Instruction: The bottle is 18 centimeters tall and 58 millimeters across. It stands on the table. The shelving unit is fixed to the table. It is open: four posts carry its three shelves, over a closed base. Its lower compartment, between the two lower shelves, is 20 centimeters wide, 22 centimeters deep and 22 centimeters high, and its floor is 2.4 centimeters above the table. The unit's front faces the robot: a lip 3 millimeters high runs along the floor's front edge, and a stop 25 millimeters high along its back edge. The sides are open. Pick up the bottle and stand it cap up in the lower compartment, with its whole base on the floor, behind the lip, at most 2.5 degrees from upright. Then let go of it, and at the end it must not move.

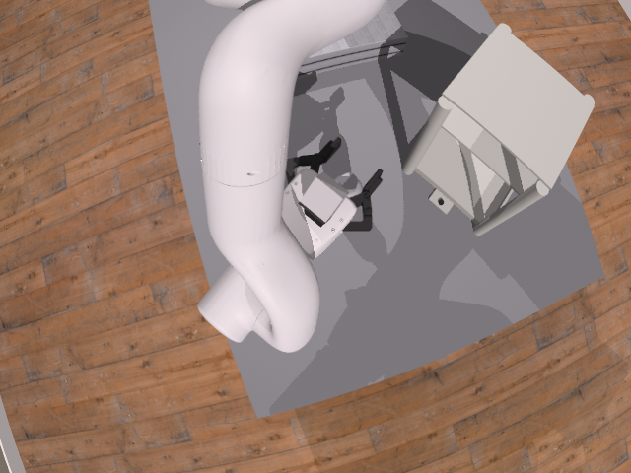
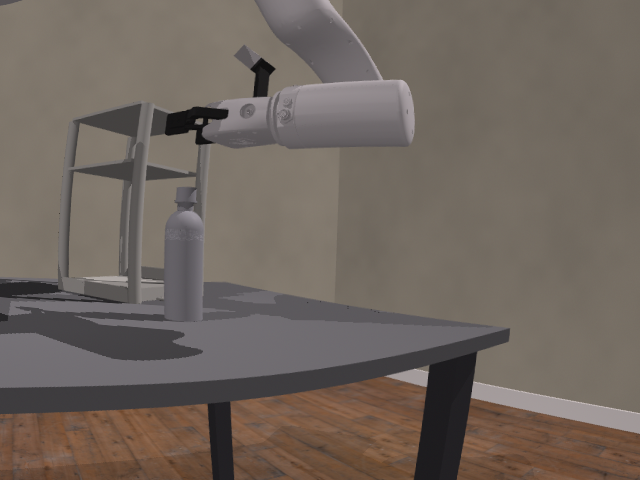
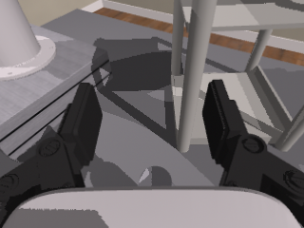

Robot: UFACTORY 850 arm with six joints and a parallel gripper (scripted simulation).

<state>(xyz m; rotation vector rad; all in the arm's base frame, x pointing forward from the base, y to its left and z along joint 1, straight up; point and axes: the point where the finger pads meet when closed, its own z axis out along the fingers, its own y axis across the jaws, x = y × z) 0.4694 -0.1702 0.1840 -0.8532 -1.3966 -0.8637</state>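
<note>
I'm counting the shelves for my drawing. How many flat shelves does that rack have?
3: the top shelf near the gripper, the middle shelf below it, and the bottom shelf just above the table.

open hand [image 3: 152, 121], shelf post [image 3: 195, 76] beyond fingers

Bottle [image 2: 183, 258]: grey, capped, upright on my table [image 2: 310, 341], just right of shelving unit [image 2: 135, 206], which is unloaded.

The arm [image 1: 245, 127] is smooth, glossy white tubing with a fine seam ring and small screws; its end effector [image 2: 181, 122] has matte black, blocky fingers on bolted linkages.
</note>
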